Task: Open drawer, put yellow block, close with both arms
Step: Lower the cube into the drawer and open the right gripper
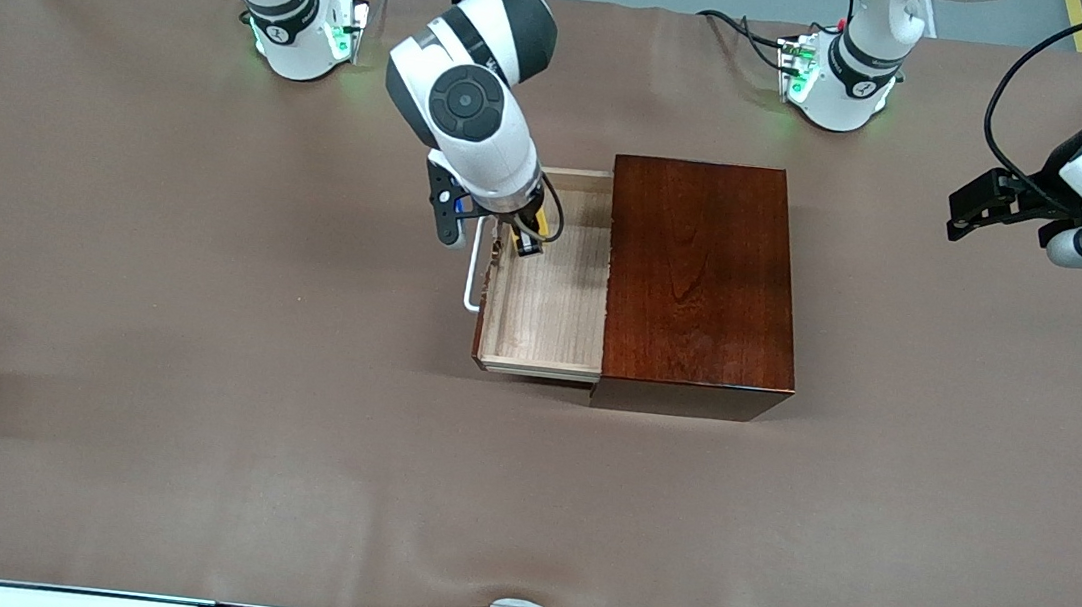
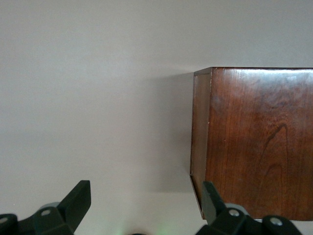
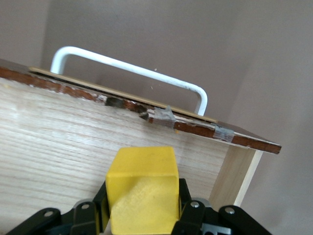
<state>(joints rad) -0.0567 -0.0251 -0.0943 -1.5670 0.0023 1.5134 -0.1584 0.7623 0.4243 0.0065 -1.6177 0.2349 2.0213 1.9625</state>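
One block: the yellow block (image 3: 143, 188) sits clamped between the fingers of the right gripper (image 1: 524, 241), directly above the pale floor of the drawer (image 1: 548, 314).
Drawer: pulled well out of the dark box (image 1: 699, 280); its chipped front board and white handle (image 3: 129, 68) stand just beside the loaded gripper, on the side away from the box.
Right arm: reaches down from its base over the open tray, with the block in the air above the tray, close to the front board.
Left gripper (image 1: 989, 205): spread wide and empty, waiting in the air over bare table (image 1: 188, 407) toward the left arm's end, well apart from the box.
Risk: the block hangs so near the front board that a drift toward the handle could knock it against the wood or land it on the rim.
Risk, closing: an early push with the right fingers down in the tray could pin them against the box.
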